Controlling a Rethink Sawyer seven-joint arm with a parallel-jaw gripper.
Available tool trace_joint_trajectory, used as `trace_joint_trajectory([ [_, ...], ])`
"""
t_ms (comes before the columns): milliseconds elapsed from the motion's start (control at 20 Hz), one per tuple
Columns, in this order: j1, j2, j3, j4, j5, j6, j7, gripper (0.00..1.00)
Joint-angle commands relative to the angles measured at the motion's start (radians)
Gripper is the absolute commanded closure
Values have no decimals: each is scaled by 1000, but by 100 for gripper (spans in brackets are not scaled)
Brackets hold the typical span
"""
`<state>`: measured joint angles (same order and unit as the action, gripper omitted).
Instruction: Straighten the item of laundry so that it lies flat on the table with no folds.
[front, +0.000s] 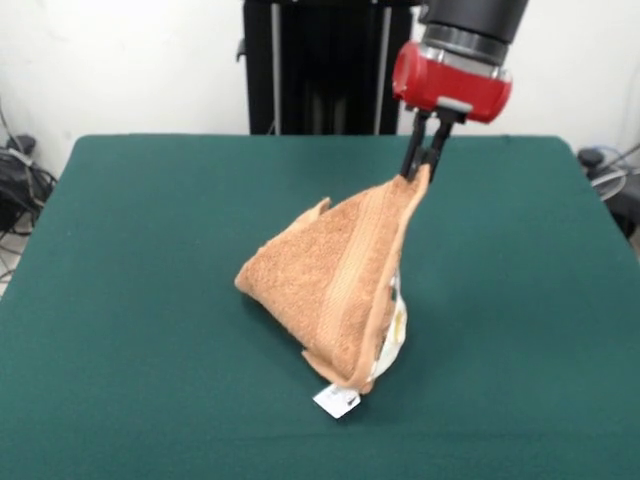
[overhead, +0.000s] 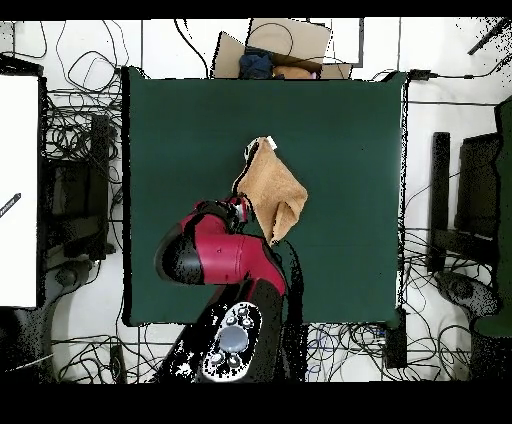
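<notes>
Front view. The towel (front: 335, 290) is lifted into a tent-like peak above the middle of the table (front: 130, 300). Its lower left fold and bottom edge rest on the green top, the woven band runs up its middle, and a white tag (front: 337, 401) lies at its lowest corner. At the towel's upper right corner, the gripper (front: 423, 170) is clamped on the cloth, its dark fingers (front: 412, 155) pinched together below the red wrist.

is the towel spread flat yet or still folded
Still folded. The gripper is shut on one corner of the towel, lifting it into a doubled-over tent shape; only its lower edge rests on the table.
</notes>
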<state>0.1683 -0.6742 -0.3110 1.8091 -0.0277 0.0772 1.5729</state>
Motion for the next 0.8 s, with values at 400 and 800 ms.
trace_joint_trajectory([
  [400,88,-104,14,114,52,234,212,100],
  [800,110,-120,-1,133,66,250,235,100],
])
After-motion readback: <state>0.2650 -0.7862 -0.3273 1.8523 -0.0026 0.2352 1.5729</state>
